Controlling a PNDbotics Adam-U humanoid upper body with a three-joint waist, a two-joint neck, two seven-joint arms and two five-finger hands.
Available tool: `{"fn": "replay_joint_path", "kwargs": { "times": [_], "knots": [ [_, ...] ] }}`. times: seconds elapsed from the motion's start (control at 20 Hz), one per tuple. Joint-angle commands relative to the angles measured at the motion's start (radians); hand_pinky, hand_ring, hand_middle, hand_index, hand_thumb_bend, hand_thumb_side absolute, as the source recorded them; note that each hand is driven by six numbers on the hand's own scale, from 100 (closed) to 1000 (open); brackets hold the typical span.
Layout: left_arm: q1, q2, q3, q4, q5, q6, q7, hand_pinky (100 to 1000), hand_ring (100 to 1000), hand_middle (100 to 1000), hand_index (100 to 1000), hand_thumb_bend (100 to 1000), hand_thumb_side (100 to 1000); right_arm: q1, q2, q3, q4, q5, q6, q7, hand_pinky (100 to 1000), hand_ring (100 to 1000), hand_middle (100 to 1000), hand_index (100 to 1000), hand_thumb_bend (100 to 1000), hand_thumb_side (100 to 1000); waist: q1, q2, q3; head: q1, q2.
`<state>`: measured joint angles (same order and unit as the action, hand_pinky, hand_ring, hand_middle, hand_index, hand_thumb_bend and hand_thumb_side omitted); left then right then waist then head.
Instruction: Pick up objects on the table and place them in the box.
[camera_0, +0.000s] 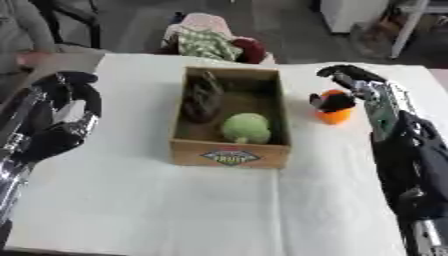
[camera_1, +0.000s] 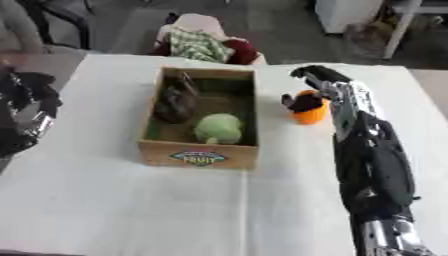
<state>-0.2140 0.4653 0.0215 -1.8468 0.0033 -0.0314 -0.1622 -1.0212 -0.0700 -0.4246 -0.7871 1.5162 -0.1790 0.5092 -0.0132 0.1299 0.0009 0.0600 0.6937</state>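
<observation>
Looking from the left side, I see my left hand (camera_0: 66, 107) well to the left of the box (camera_0: 229, 152), above the white table (camera_0: 175, 210). Its fingers look curled and dark, but I cannot tell if they are closed or relaxed, and I see nothing in it.

The box stands in the middle. Inside it, at the far left part, lies a dark long object (camera_0: 203, 97), and in front of it, near the front wall, a round green thing (camera_0: 246, 127). So I judge that two objects are already placed.

To the right of the box, just beside its right wall, is the orange ball (camera_0: 333, 114). My right hand (camera_0: 337, 100) has its dark fingers spread above and beside this ball, so it is not yet gripping it. I cannot tell if the ball touches the table or is lifted a little.

I see no other loose object beside the box, so I think only this ball is left to bring over the wall and release inside.
</observation>
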Motion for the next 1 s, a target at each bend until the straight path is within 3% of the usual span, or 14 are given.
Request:
{"fn": "replay_joint_path", "kwargs": {
  "times": [0.05, 0.25, 0.4, 0.6, 0.7, 0.85, 1.0],
  "knots": [
    [-0.007, 0.017, 0.008, -0.014, -0.004, -0.005, 0.0, 799, 603, 555, 758, 154, 192, -0.018, -0.025, 0.003, 0.0, 0.055, 0.016, 0.036, 858, 930, 923, 950, 241, 483, 0.006, -0.013, 0.001, 0.003, -0.007],
    [-0.007, 0.018, 0.008, -0.014, -0.004, -0.005, -0.001, 799, 603, 555, 758, 153, 193, -0.016, -0.029, 0.002, 0.015, 0.121, 0.036, 0.087, 847, 920, 919, 947, 324, 538, 0.005, -0.014, 0.0, 0.003, -0.006],
    [-0.007, 0.018, 0.007, -0.013, -0.004, -0.005, -0.002, 799, 603, 555, 758, 152, 193, -0.013, -0.03, -0.002, 0.019, 0.155, 0.044, 0.111, 782, 849, 884, 915, 312, 540, 0.005, -0.014, -0.001, 0.004, -0.007],
    [-0.006, 0.018, 0.007, -0.013, -0.004, -0.005, -0.002, 799, 603, 555, 758, 152, 193, -0.011, -0.026, -0.009, -0.003, 0.183, 0.058, 0.072, 535, 573, 821, 842, 100, 467, 0.006, -0.014, -0.003, 0.005, -0.007],
    [-0.006, 0.018, 0.008, -0.013, -0.004, -0.005, -0.001, 799, 603, 555, 758, 151, 192, -0.01, -0.023, -0.012, -0.014, 0.188, 0.061, 0.036, 409, 472, 789, 806, 100, 377, 0.007, -0.014, -0.003, 0.005, -0.008],
    [-0.005, 0.018, 0.008, -0.014, -0.004, -0.005, -0.001, 799, 603, 555, 758, 147, 191, -0.01, -0.018, -0.018, -0.034, 0.166, 0.061, -0.037, 295, 359, 722, 745, 100, 270, 0.008, -0.015, -0.005, 0.006, -0.007],
    [-0.005, 0.017, 0.009, -0.014, -0.004, -0.004, 0.0, 799, 603, 556, 758, 146, 192, -0.012, -0.016, -0.015, -0.047, 0.127, 0.052, -0.099, 231, 296, 670, 719, 100, 237, 0.009, -0.016, -0.006, 0.007, -0.008]
  ]
}}
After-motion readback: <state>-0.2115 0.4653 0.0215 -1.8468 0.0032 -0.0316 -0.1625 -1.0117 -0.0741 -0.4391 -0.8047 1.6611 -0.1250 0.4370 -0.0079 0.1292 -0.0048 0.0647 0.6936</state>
